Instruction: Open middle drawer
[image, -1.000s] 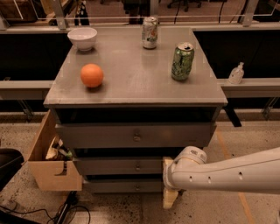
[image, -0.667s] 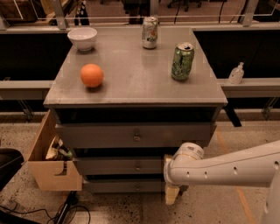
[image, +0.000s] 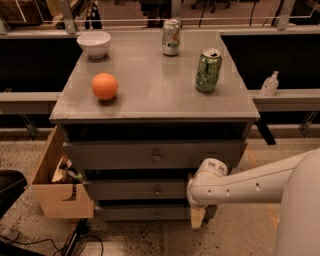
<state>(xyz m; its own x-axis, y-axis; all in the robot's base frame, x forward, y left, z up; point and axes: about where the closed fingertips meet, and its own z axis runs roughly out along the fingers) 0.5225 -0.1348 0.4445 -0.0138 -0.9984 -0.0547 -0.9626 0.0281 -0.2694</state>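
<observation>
The grey cabinet (image: 150, 95) has three drawer fronts stacked below its top. The middle drawer (image: 130, 190) is the second front, with a small round metal knob (image: 158, 191) at its centre. My gripper (image: 198, 218) hangs pointing down at the right end of the middle and bottom drawer fronts, to the right of the knob and a little below it. The white wrist (image: 210, 172) above it covers the middle drawer's right end. The arm (image: 250, 187) reaches in from the right. Nothing is visibly held.
On the cabinet top sit an orange (image: 105, 86), a white bowl (image: 94, 43) and two cans (image: 208, 70) (image: 171, 36). An open cardboard box (image: 55, 192) stands on the floor against the cabinet's left side. Cables (image: 75, 240) lie in front of it. A pump bottle (image: 270, 83) stands on the right ledge.
The arm has shifted slightly and its near end now fills the lower right corner. The gripper stays at the right end of the lower drawers. The drawers have not moved.
</observation>
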